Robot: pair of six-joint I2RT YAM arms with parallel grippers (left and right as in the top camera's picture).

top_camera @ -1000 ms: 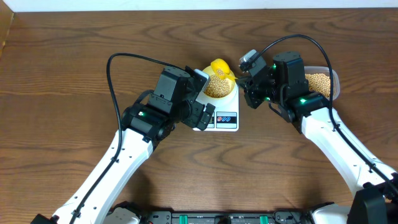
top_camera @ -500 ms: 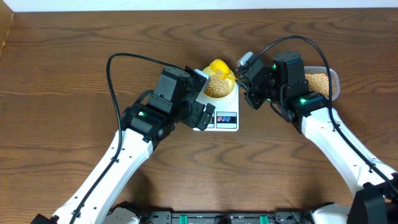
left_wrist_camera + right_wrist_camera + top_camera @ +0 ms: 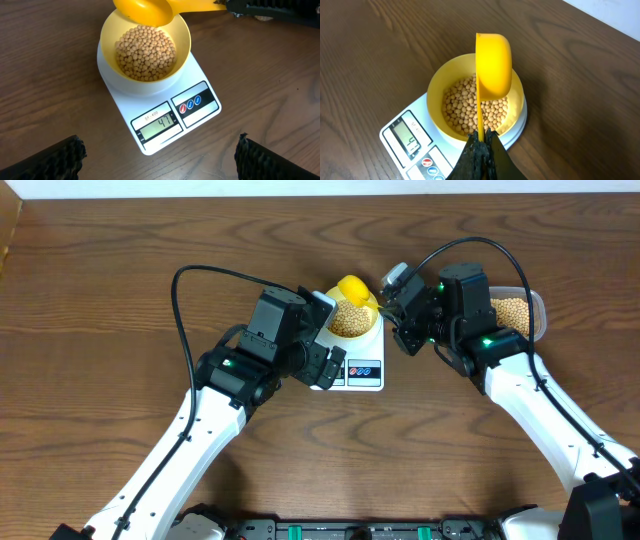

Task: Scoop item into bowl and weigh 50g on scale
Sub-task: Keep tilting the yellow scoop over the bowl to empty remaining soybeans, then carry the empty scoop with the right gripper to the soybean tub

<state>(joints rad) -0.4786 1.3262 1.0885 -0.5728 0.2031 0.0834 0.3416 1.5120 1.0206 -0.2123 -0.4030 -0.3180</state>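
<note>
The white scale (image 3: 362, 370) stands mid-table with the pale yellow bowl (image 3: 372, 332) on its platform. Tan beans (image 3: 146, 52) fill the bowl (image 3: 107, 30); the scale's display (image 3: 159, 121) reads 47. My right gripper (image 3: 481, 137) is shut on the handle of a yellow scoop (image 3: 493, 62), which is tipped on its side over the bowl's far rim (image 3: 437, 90). No beans show in the scoop. My left gripper (image 3: 160, 160) is open, high above the scale's front-left, holding nothing.
A clear tub (image 3: 515, 315) of beans sits behind the right arm, at the right of the scale. Both arms crowd around the scale (image 3: 407, 137). The wood table reaches a pale edge at the back.
The right gripper with the scoop shifted slightly left over the bowl between one second and half a second ago. Since then nothing has moved. The left arm stayed still.
</note>
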